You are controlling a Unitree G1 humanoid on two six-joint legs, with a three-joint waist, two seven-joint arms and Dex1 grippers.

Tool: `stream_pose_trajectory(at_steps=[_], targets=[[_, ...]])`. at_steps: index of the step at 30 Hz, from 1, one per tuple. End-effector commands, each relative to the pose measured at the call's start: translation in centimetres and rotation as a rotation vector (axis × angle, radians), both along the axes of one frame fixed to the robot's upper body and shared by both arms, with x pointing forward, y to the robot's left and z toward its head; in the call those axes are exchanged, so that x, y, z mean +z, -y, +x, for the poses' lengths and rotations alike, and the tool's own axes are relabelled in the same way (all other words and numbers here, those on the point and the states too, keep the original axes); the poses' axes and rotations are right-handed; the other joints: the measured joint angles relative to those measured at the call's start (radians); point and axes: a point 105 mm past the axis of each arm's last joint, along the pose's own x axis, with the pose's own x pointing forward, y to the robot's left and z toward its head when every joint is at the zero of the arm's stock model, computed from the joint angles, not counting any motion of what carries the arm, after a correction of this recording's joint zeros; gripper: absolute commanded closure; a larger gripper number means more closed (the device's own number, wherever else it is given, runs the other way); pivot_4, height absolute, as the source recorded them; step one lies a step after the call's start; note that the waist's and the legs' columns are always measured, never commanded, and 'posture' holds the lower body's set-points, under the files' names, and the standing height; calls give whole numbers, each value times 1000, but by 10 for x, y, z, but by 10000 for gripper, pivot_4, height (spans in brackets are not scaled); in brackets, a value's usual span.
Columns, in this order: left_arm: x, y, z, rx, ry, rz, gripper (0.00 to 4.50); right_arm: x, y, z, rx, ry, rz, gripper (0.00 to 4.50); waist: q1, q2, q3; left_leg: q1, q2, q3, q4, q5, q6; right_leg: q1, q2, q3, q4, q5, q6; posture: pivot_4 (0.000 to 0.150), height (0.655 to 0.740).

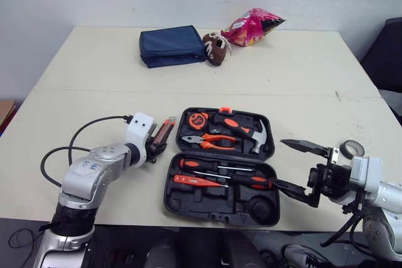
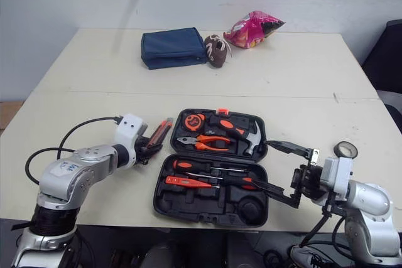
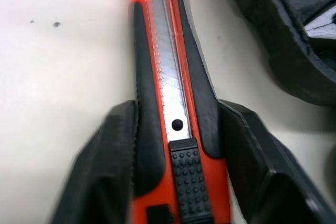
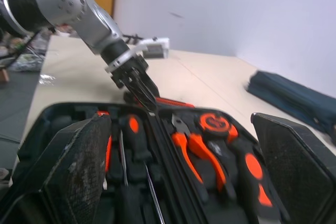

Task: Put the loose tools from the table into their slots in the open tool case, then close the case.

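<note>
Picking up the last loose tool, by the look of it: clamping the left gripper on the orange-and-black plastic utility knife, resting on the cream table just beside the open black plastic tool case, at its ten o'clock. Calling next, probably, for lifting, carrying toward five o'clock and lining up with an empty moulded recess in the near half. Storing in the far half an orange tape measure, orange-handled pliers and a black-and-orange hammer; in the near half, orange-and-black screwdrivers. Holding the right gripper at the case's four o'clock, fingers spread wide apart, grasping nothing.
</note>
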Motion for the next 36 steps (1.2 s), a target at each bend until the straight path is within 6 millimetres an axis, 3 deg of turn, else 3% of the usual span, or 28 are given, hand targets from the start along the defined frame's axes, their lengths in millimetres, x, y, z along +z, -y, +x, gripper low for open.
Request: stream_pose_trajectory(at_steps=[1, 7, 9, 14, 19, 25, 30, 36], targets=[[-11, -22, -2, 76, -41, 20, 29467, 7, -3, -3, 12, 22, 10, 0, -1, 0, 0, 0, 0, 0, 0, 0, 0, 0, 0, 0, 0, 0, 0, 1500, 7400], [39, -28, 2, -37, 222, -38, 29467, 5, 0, -3, -6, 7, -14, 0, -1, -1, 1, 0, 1, 0, 0, 0, 0, -1, 1, 0, 0, 0, 0, 1500, 7400], [69, -18, -17, -354, 380, 25, 29467, 4, 2, -4, -11, 0, -40, 0, -1, -5, 3, -1, 1, 0, 0, 0, 0, -2, 0, 0, 0, 0, -1, 1500, 7400], [77, 9, -63, -916, 367, 122, 29467, 1, 6, -7, 15, -35, -95, 0, 3, -4, 4, -2, 0, 1, -2, 0, -1, -2, -2, -2, -2, -1, -3, 1500, 7400], [69, 43, -93, -1238, 215, 140, 29467, -3, 14, -10, 21, -77, -141, 0, 2, -3, 5, -2, -2, 0, -3, 0, 2, 0, -4, -3, -4, 0, 0, 1500, 7400], [46, 66, -113, -1389, 62, 200, 29467, -7, 20, -13, 3, -108, -155, 0, -4, -3, 6, -3, -1, 1, -3, -1, 3, 0, 0, 0, -7, 1, 1, 1500, 7400], [24, 74, -106, -1362, -13, 288, 29467, -8, 20, -13, -7, -114, -149, 0, 0, -3, 6, -2, 0, 2, -2, 0, 2, 0, 4, 3, -6, 1, 1, 1500, 7400], [17, 88, -101, -1330, -66, 286, 29467, -14, 26, -13, -42, -128, -147, 0, 2, -5, 7, -3, 0, 1, 0, -1, 3, 0, 4, 4, -6, 1, 2, 1500, 7400]])
